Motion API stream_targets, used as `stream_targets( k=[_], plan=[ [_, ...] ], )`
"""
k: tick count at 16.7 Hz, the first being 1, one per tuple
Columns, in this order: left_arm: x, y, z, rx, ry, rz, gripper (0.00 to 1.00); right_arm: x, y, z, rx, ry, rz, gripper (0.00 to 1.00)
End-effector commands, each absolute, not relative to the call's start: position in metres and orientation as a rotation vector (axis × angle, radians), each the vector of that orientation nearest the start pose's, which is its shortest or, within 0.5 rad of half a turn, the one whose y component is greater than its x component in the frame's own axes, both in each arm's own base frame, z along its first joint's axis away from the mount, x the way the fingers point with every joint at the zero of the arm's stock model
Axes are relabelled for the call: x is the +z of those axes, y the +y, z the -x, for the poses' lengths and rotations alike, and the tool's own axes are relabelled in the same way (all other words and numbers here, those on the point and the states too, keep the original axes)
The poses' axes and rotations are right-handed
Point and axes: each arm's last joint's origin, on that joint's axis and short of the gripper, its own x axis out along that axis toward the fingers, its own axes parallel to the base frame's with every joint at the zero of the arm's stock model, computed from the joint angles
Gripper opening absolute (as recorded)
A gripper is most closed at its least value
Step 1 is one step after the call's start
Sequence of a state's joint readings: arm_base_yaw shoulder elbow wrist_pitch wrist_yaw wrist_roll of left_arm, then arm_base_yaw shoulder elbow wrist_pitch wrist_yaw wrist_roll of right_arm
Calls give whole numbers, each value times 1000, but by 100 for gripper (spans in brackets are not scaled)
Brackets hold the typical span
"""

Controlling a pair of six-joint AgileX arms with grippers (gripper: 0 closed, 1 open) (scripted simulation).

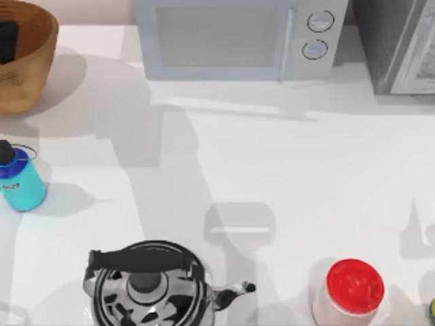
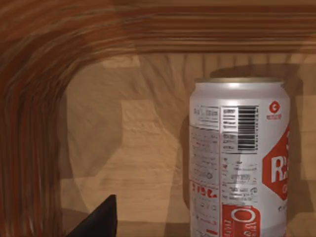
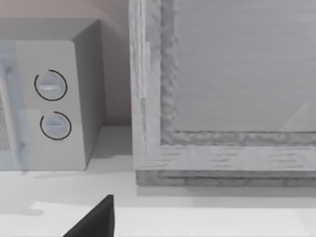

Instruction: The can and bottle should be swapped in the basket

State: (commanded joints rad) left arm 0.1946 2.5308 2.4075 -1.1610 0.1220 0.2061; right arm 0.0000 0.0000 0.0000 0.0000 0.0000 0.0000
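The wicker basket point(image 1: 30, 68) stands at the table's far left corner. A dark part of my left gripper point(image 1: 5, 41) shows inside it. In the left wrist view the can point(image 2: 239, 158), white with a red label and a gold rim, lies on its side on the basket's floor point(image 2: 128, 148), close in front of the left gripper point(image 2: 98, 222). Nothing is held there that I can see. The teal bottle point(image 1: 22, 182) with a dark blue cap stands on the table at the left edge, outside and in front of the basket.
A microwave point(image 1: 238, 37) stands at the back centre, with a grey framed box point(image 1: 401, 44) to its right. A black-and-white kettle point(image 1: 146, 285) and a red-lidded jar point(image 1: 348, 291) stand along the front edge. The right gripper point(image 3: 96, 219) faces the microwave point(image 3: 49, 103) and the box.
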Motion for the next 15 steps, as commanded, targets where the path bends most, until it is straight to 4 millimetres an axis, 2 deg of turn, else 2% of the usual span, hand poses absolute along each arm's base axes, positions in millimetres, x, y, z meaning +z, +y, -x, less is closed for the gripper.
stream_targets(
  k=[4, 8, 10, 13, 15],
  plan=[
    [180, 102, -513, -51, 1267, 29, 100, 160, -1, -106, 0, 0, 0, 100],
    [142, 102, -525, -49, 1267, 31, 100, 160, -1, -106, 0, 0, 0, 100],
    [130, 101, -528, -49, 1267, 31, 100, 160, -1, -106, 0, 0, 0, 100],
    [129, 101, -528, -49, 1267, 31, 100, 160, -1, -106, 0, 0, 0, 100],
    [129, 101, -528, -49, 1267, 31, 85, 160, -1, -106, 0, 0, 0, 100]
  ],
)
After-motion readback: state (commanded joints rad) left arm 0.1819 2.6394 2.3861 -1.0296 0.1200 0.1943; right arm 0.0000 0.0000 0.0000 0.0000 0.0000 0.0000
